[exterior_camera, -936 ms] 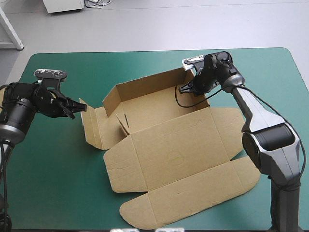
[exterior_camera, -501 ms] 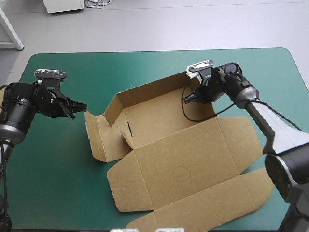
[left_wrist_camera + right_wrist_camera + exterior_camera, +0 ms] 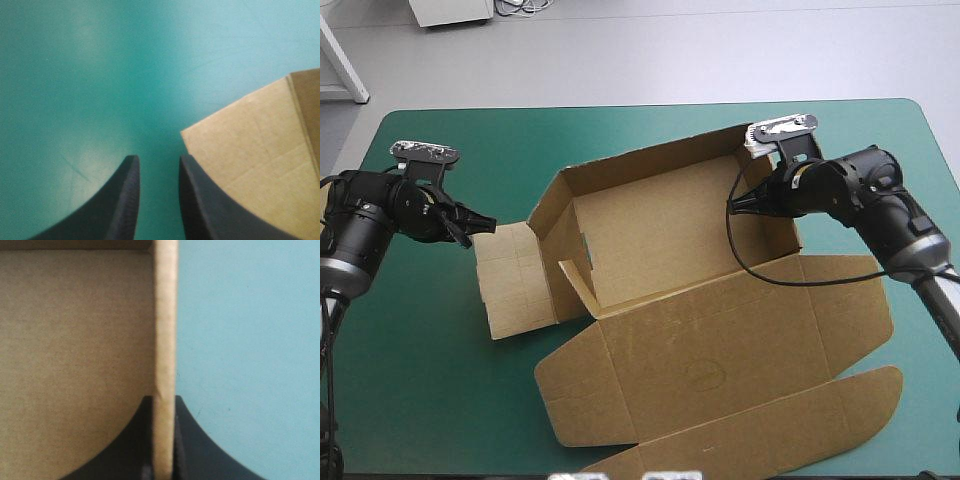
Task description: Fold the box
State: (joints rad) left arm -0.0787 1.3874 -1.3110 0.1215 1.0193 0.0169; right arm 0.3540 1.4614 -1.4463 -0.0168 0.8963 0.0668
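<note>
1. Two of its walls gripped or approached, the box [image 3: 670, 260] is over the middle of the table, its right end lifted off the teal-green cover [image 3: 440, 400]; it is plain brown board, matte, with scored fold lines and cut edges.
2. The far wall [image 3: 650, 165] and the right wall [image 3: 770, 200] stand up and meet at the far right corner; the left wall [image 3: 548, 250] also stands, leaning a little.
3. The side flap [image 3: 510, 280] sticks out in the air from the left wall, above the cover; the lid [image 3: 720, 350] lies flat toward the near edge; its rounded tuck flap [image 3: 800, 425] runs to the near edge of the high view.
4. The right gripper [image 3: 732, 205] is pinched onto the top edge of the right wall; in the right wrist view its black fingers [image 3: 135, 455] press both faces of the board, with the box floor on one side and bare cover on the other.
5. The left gripper [image 3: 486, 226] hovers at the far corner of the side flap; its fingers [image 3: 120, 200] stand a narrow gap apart with only cover showing between them; the flap's corner lies just beside one finger, and whether they touch I cannot tell.
6. Bare cover shows in a broad band along the table's left edge, in a strip beyond the far wall, and to the right of the right wall.
</note>
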